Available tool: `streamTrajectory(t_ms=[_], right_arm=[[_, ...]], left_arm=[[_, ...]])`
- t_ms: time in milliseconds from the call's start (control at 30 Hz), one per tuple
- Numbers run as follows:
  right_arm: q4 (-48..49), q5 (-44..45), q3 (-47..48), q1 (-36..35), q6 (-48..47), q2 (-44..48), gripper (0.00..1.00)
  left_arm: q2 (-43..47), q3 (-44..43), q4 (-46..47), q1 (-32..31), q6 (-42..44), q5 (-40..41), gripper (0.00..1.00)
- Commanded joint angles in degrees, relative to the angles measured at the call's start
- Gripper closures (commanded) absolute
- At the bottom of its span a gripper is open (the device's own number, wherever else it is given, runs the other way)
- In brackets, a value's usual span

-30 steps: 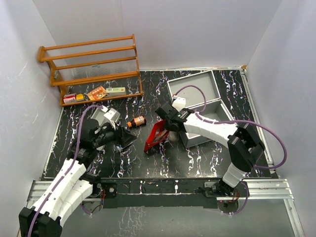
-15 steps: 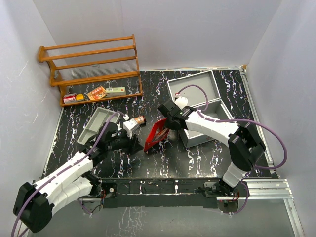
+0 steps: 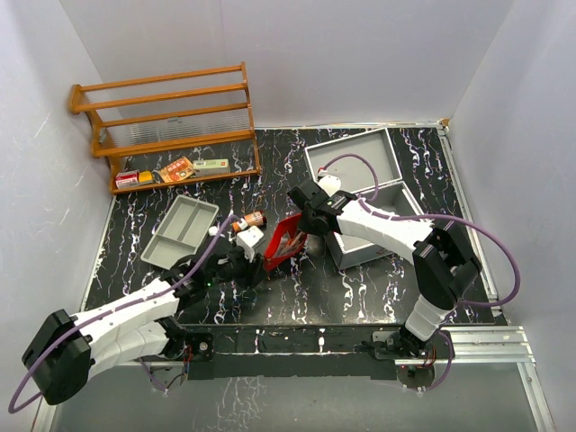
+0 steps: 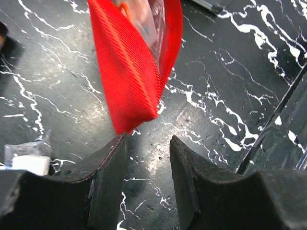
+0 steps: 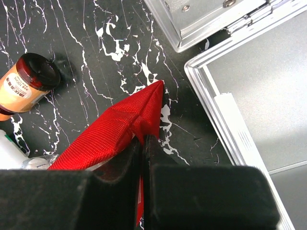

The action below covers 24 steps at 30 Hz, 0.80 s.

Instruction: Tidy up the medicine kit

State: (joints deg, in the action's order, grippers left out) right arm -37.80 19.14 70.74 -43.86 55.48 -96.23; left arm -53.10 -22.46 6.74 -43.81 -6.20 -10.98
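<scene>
The medicine kit [image 3: 376, 227] lies open at the right, its lid [image 3: 351, 155] flat behind it; its rim [image 5: 216, 103] also shows in the right wrist view. A red fabric pouch [image 3: 281, 248] stands tilted on the table to the kit's left. My right gripper [image 3: 302, 232] is shut on the pouch's upper corner [image 5: 146, 112], fingertips pinched together [image 5: 144, 138]. My left gripper [image 3: 258, 264] is at the pouch's lower corner [image 4: 129, 72], open [image 4: 148, 140], with only table between its fingers.
A brown pill bottle [image 3: 249, 220] lies left of the pouch, also seen from the right wrist [image 5: 26, 86]. A grey divided tray [image 3: 167, 245] lies at the left. A small white packet [image 4: 29, 162] rests near the left fingers. A wooden rack [image 3: 166, 126] with small boxes stands at the back left.
My left arm has left the grey tray and swung right to the pouch's lower corner, its jaws narrowing. The right gripper has kept its hold on the pouch, nearly still.
</scene>
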Motion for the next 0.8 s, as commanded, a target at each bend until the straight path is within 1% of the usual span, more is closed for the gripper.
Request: streamTrajectory(t_ms=[0, 100, 267, 400, 567, 767], right_arm=[[1.23, -0.85, 1.69, 0.4, 0.15, -0.56, 1.0], [1.24, -0.9, 1.68, 0.51, -0.02, -0.33, 1.0], [1.65, -1.41, 1.47, 0.55, -0.11, -0.23, 1.0], [1.72, -1.64, 1.16, 0.56, -0.11, 0.0, 1.0], [1.94, -1.78, 1.09, 0.68, -0.09, 0.48, 1.0], [2.06, -2.23, 0.98, 0.64, -0.16, 0.65, 1.0]], left_arm=[[-1.14, 2.78, 7.38, -1.71, 0.41, 3.06, 0.61], [-2.18, 4.87, 11.75, -1.8, 0.77, 4.05, 0.63], [-4.39, 8.24, 21.18, -1.76, 3.39, 6.52, 0.7], [-6.58, 9.4, 27.06, -1.78, 5.04, 5.04, 0.71], [-6.96, 11.13, 30.93, -1.79, 5.32, 5.35, 0.7], [-6.67, 11.88, 32.73, -1.8, 5.93, 5.67, 0.75]])
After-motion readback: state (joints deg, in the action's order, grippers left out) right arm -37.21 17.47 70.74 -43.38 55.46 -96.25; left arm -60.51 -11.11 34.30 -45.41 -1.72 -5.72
